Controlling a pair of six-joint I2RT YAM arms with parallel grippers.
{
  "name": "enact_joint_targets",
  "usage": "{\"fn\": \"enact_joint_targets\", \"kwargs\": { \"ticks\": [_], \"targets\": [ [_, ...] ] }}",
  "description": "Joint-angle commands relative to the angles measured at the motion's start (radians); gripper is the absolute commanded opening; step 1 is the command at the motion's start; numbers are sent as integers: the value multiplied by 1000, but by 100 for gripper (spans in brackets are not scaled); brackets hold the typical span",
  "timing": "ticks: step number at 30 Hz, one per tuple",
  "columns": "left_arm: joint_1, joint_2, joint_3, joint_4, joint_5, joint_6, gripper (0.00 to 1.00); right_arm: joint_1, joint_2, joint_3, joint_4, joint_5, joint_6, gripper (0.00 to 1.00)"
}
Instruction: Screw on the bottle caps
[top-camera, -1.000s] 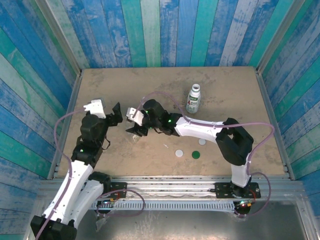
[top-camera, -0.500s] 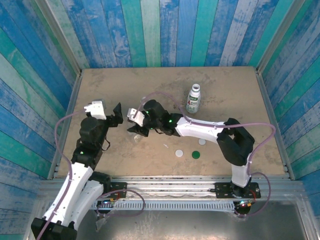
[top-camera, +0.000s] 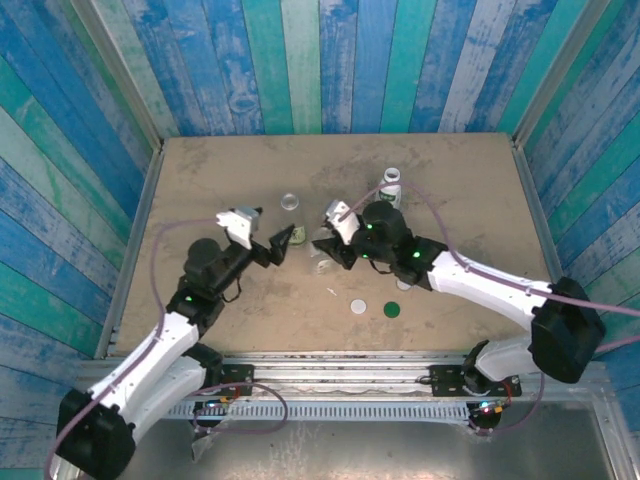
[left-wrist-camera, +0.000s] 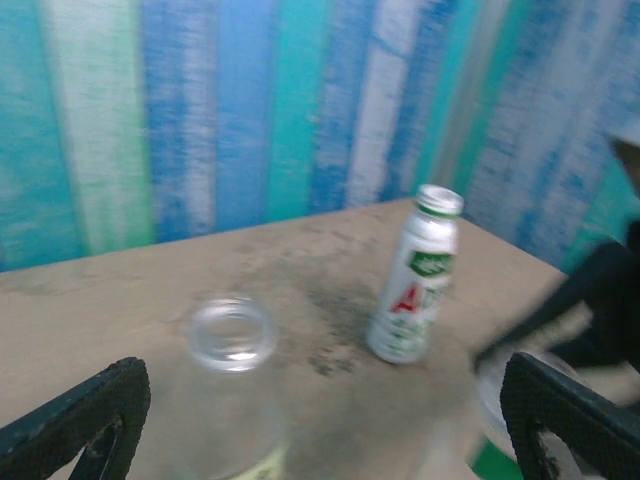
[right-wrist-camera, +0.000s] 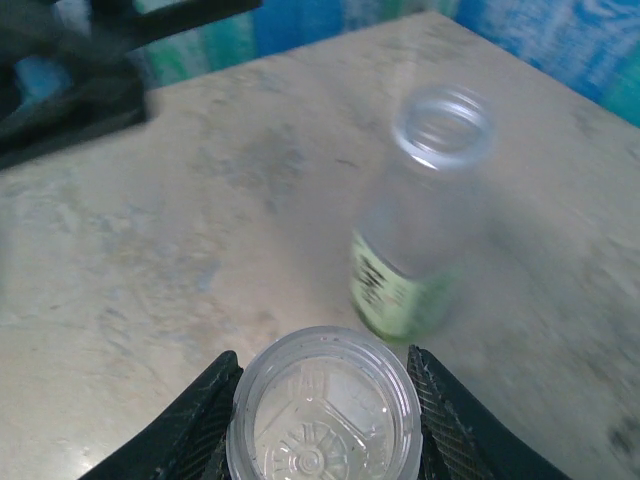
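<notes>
— Change over that last second?

— The right arm had pulled back from the left half of the table (top-camera: 200, 170) toward its middle. The right gripper (right-wrist-camera: 322, 440) had closed on the tiny bottle (right-wrist-camera: 320, 400), one finger pressed to each side.

— And the left?

— It had moved to the right. The left gripper (left-wrist-camera: 322, 425) stood wide open, holding nothing. The slim bottle (right-wrist-camera: 410, 260) stood upright between or just ahead of its fingers, a little left of the table's middle, and had come into view once the right arm left.

— Meaning for the job?

— Setup, I'd judge: one bottle in hand, another about to be steadied. Nothing was screwed on. A white cap (top-camera: 358, 306), the green cap (top-camera: 393, 309) and the other white cap (top-camera: 403, 284) lay loose toward the near edge, right of centre. The white bottle (left-wrist-camera: 412, 290) stood nearer the far edge.

— Poses?

— The right arm lay low, elbow toward the right edge, wrist pointing left. The left arm reached diagonally toward the centre. I couldn't tell whether the tiny bottle was off the table.
</notes>
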Motion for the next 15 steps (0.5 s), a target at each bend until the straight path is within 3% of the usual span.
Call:
{"fn": "enact_joint_targets", "kwargs": {
  "ticks": [1,10,15],
  "targets": [
    [-91,107,-63,251,21,101,94,-29,-53,-58,-31,103,63,33],
    [-199,496,-154,750,131,145,94,-52,-79,-118,-34,106,42,33],
    [-209,661,-178,913,162,158,94,-52,-80,-145,-13,67,38,33]
  ]
}}
